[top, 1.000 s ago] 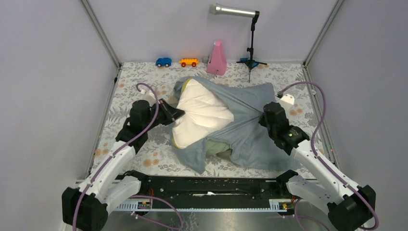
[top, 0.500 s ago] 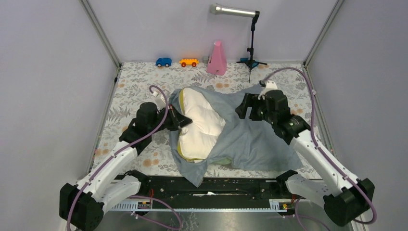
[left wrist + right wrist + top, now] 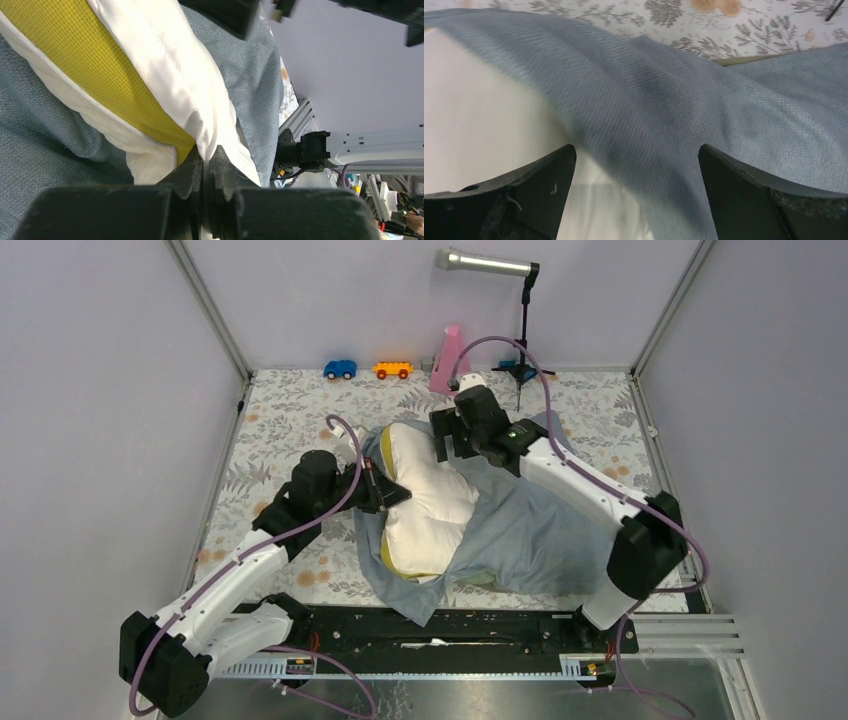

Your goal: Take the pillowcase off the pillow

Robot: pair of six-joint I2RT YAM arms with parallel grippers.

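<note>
Your pillowcase [image 3: 530, 530] looks about half off. The blue-grey fabric covers the right half of the pillow [image 3: 430, 500] and spreads flat over the floral surface [image 3: 270, 440] toward the right. A strip of it also shows under the pillow's left edge, and a flap lies at the near end. The cream pillow sits in the middle of the surface with its long axis running near to far, and its top and left side are bare.

Your left fingers [image 3: 185, 175] are pinched tight on a fold of the pillow's cream cover, just beside the yellow edge band [image 3: 120, 80], about midway along the left long side. Treat that as your anchor. Your right fingers [image 3: 524, 200] stand wide apart and hold nothing. They hang over the pillow's far end. In the wrist view, the border where blue fabric meets bare cream passes between them, with cream toward one finger and blue toward the other.

So the right fingers are the ones placed on the fabric, and the bulk of the case lies to the right and near side of them. I judge your next move to be closing on that blue edge, and on the blue alone. Then draw it rightward, across the pillow's short axis and away from the left grip. If you catch the cream as well, pillow and case will likely drag together.
</note>
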